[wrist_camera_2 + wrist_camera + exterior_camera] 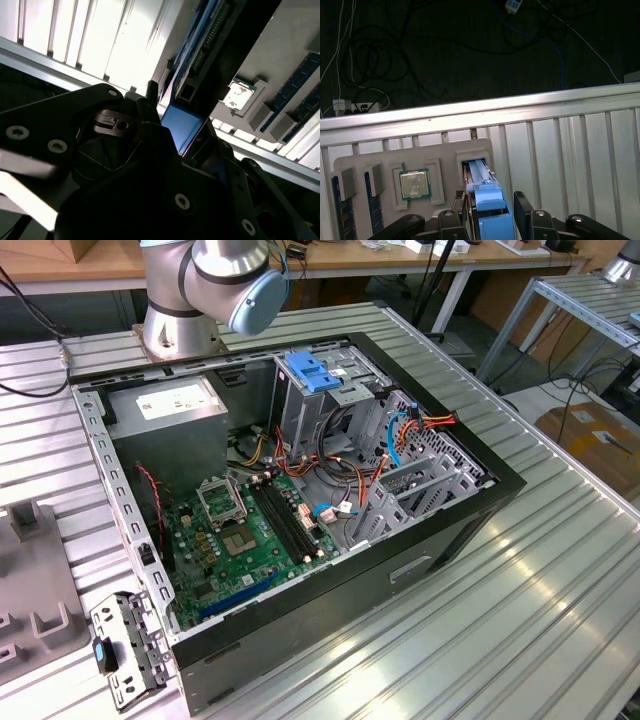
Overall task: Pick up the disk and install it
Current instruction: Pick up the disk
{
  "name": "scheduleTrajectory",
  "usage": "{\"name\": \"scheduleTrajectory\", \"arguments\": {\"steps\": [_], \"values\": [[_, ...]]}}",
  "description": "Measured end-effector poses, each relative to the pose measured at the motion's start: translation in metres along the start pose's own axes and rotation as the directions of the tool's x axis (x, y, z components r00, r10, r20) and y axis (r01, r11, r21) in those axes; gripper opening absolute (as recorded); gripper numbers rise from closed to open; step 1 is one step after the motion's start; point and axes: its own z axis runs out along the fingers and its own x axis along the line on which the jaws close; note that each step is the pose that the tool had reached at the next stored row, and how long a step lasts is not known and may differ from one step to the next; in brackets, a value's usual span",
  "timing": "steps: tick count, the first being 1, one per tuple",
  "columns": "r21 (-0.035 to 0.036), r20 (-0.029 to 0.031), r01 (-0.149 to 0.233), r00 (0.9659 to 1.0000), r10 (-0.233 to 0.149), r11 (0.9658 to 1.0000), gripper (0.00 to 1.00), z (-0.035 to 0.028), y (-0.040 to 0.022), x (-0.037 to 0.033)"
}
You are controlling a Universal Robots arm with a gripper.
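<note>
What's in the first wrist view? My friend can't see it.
The gripper sits around the blue-railed disk, which stands on edge in a slot of a grey tray. The tray also holds a square chip and blue memory sticks, and rests on a ribbed metal table.

Robotics lab: a robot arm is standing on a ribbed aluminium table beside an opened computer case, while wooden workbenches and a cardboard box are sitting behind.

The disk stands in the tray, beside the processor.
</note>
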Motion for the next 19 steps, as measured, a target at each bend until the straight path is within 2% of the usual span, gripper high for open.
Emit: {"name": "scheduleTrajectory", "arguments": {"steps": [3,5,19], "values": [[-0.0006,-0.0011,0.023,0.9997,-0.023,0.9997,0.51,0.0001,0.0,0.0],[-0.0006,-0.0047,0.033,0.9994,-0.033,0.9995,0.51,0.0005,-0.0001,0.0],[-0.0006,-0.0048,0.039,0.9992,-0.039,0.9992,0.51,0.0011,0.0,0.0]]}}
